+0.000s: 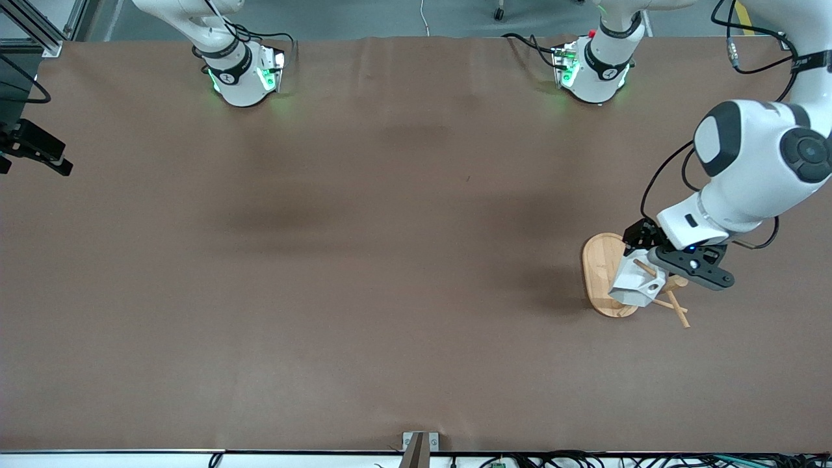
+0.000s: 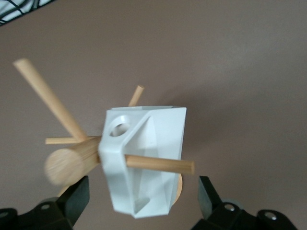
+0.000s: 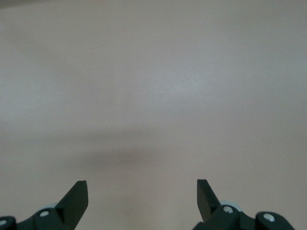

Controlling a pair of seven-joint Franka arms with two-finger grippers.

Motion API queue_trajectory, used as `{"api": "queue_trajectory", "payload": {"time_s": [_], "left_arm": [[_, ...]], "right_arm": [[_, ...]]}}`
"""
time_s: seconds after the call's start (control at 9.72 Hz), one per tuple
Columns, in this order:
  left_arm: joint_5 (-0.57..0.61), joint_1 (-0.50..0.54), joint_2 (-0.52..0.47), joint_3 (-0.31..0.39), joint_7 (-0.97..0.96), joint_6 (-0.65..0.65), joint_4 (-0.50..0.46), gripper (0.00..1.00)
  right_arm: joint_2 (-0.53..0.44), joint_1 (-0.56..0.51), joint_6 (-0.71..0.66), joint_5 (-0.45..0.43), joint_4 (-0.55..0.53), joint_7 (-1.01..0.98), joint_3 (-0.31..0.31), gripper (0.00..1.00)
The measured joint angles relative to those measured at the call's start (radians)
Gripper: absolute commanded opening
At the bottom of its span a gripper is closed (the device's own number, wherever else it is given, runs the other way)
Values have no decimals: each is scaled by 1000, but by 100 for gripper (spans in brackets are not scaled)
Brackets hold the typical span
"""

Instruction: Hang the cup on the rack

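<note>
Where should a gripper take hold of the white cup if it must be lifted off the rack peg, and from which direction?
Probably on the cup's two flat tapering body walls, coming in from above, as the open left gripper is placed now. The peg passes through the handle block, so the cup can only slide off the rack along it.

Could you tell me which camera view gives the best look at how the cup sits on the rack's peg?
The left wrist view: the cup is large near the middle of the frame, with a peg of the rack crossing it, between the open left gripper's fingers. The front view shows the cup small and partly under the gripper. The right wrist view shows only bare table.
</note>
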Motion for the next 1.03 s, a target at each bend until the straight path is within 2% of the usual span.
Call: {"api": "queue_trajectory", "payload": {"time_s": [0.51,0.72,1.03], "left_arm": [[4,-1,-200,1,-221,-234,47,100],[86,-1,-223,4,-225,-333,114,100],[99,-2,-229,4,-273,-515,223,100]], "right_arm": [[1,0,0,0,-4,0,0,100],[1,0,0,0,-4,0,0,100],[3,0,1,0,-5,0,0,100]]}}
